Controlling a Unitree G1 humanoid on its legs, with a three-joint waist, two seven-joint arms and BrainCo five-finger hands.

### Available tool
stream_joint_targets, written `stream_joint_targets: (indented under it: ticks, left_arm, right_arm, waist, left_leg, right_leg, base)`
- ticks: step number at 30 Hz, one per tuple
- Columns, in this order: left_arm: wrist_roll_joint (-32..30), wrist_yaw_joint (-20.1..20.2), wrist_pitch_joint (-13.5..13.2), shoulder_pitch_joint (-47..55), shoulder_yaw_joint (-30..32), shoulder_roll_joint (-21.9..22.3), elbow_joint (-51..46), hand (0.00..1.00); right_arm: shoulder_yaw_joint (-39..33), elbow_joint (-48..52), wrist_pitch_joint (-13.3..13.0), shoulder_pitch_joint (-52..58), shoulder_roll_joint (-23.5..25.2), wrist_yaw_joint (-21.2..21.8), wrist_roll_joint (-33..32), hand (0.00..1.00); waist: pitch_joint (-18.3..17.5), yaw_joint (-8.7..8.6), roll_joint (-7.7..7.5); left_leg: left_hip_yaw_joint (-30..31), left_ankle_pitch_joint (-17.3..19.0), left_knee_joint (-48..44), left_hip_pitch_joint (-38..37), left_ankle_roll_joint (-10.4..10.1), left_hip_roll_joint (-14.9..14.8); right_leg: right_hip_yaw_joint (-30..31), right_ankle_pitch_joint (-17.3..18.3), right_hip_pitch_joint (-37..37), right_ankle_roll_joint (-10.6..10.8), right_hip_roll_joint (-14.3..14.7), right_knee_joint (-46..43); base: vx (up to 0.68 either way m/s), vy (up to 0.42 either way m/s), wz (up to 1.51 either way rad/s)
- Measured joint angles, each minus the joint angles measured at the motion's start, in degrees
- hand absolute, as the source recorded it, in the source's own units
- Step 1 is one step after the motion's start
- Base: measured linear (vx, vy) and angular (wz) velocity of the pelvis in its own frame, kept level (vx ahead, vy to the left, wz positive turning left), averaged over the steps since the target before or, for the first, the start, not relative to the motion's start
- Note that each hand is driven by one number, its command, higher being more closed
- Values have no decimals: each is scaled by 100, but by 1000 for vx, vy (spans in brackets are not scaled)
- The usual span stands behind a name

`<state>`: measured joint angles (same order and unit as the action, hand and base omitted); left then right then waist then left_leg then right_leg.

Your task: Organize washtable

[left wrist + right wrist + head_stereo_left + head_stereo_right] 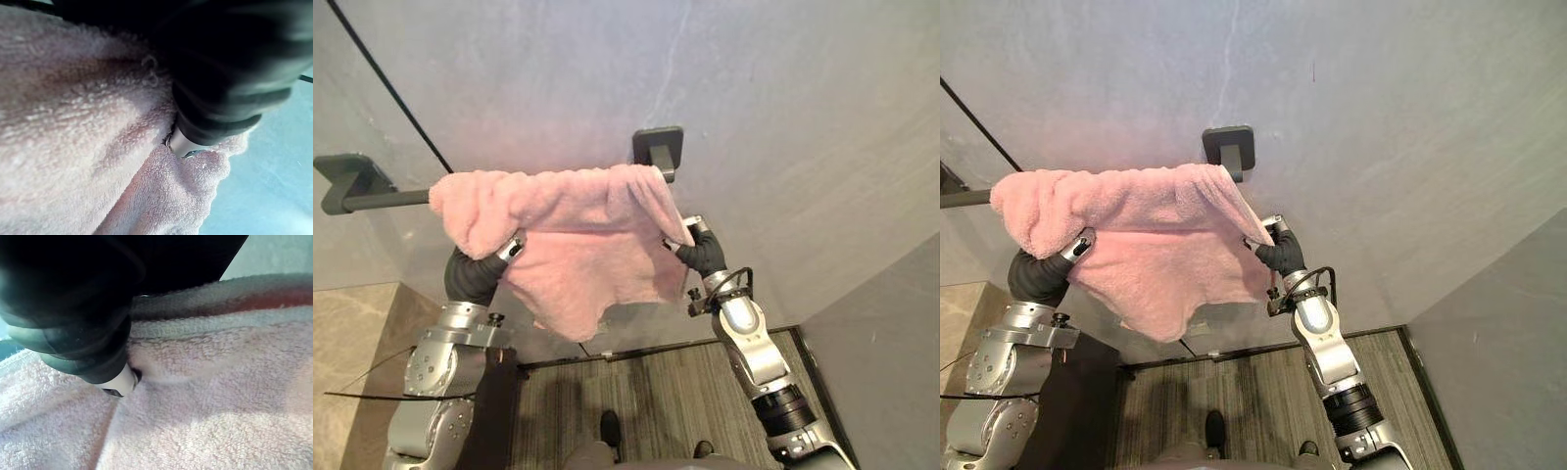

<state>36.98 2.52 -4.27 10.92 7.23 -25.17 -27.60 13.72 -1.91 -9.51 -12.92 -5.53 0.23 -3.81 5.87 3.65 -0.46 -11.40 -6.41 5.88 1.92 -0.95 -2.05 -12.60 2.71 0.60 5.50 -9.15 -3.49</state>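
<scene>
Fingers first: they're closed, and on both sides they're pinching the pink towel (578, 245). Our left hand (512, 248) goes in under the fold at the towel's 9 o'clock and our right hand (699, 251) at its 3 o'clock, so we're at both ends of the cloth. Our guess is that's for spreading it flat along the towel bar (386, 199), since one hand alone would just bunch it up. The towel itself is draped over the bar on the grey wall (773, 98), with the hanging flap sagging unevenly toward 6 o'clock. The bar's bracket (658, 147) pokes out at the towel's 1 o'clock. Looks mostly hung to us, it just needs evening out.
</scene>
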Motion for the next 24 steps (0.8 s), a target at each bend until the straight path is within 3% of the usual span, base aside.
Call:
stream_joint_targets:
  ticks: [3, 12, 19, 20, 24]
  left_arm:
    - [-204, -2, 0, 0, 1, 126, 0, 100]
    - [-1702, -55, -1, -87, 265, 989, 137, 100]
    - [-1920, -50, -1, -80, 425, 1391, 188, 100]
    - [-1921, -49, -1, -81, 425, 1436, 200, 0]
    - [-1917, -60, -2, -80, 482, 1614, 284, 0]
  right_arm:
    - [-23, 0, -9, 76, 18, 28, 53, 100]
    - [-119, -176, -4, 145, 208, 256, 227, 100]
    - [-124, -235, 31, 169, 341, 361, 288, 100]
    - [-138, -235, 56, 169, 351, 361, 298, 0]
    - [-302, -371, 100, 172, 403, 344, 335, 0]
  waist:
    - [-24, 22, -32]
    - [-124, 12, -80]
    - [-141, 12, -87]
    - [-146, 9, -93]
    - [-183, 5, -105]
  left_leg:
    - [-3, -1, -1, -9, -1, 3]
    - [-23, -3, 2, -40, -4, 6]
    - [-12, -6, 3, -43, -6, 7]
    - [-5, -7, 3, -43, -6, 8]
    - [10, -10, 3, -47, -7, 8]
  right_leg:
    - [-10, -7, 7, 2, 1, 43]
    - [4, -29, 27, 8, 2, 60]
    - [-11, -33, 37, 14, -2, 71]
    - [-12, -34, 42, 15, -1, 72]
    - [-16, -34, 57, 16, 1, 76]
  base:
    - [0, 0, 0]
    - [-2, 2, 0]
    - [0, 0, 0]
    - [0, 0, 0]
    - [4, 3, 1]
